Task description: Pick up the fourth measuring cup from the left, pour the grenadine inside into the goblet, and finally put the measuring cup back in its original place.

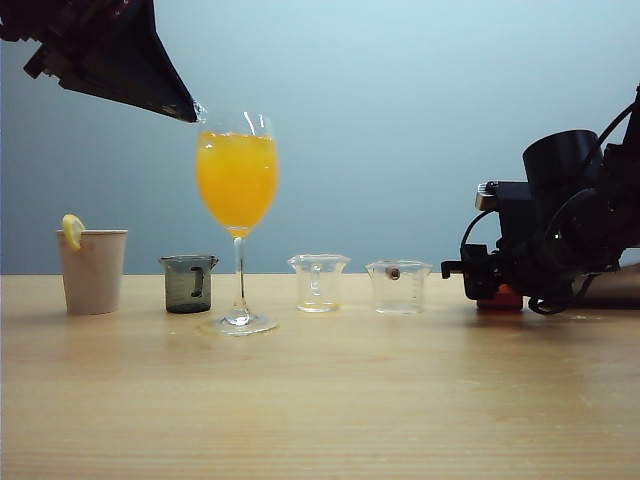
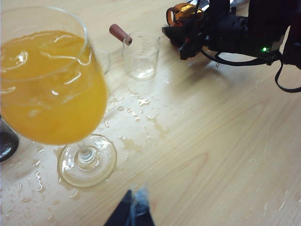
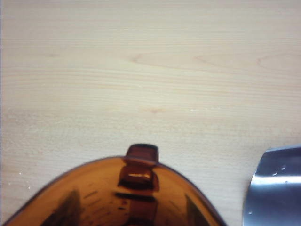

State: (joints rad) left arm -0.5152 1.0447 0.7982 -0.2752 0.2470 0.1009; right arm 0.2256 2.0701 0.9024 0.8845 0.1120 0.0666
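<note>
The fourth measuring cup, amber-brown with a side handle, fills the near edge of the right wrist view. My right gripper is low at the table's right, its fingers on either side of this cup. They show only as dark shapes through the amber wall, so contact is unclear. A red band, the grenadine, shows at the cup's base. The goblet stands left of centre, filled with orange liquid. My left gripper hangs high beside the goblet's rim, fingertips together.
A paper cup with a lemon slice stands far left, then a smoky grey cup. Two clear cups sit right of the goblet. Spilled drops wet the wood around the goblet's foot.
</note>
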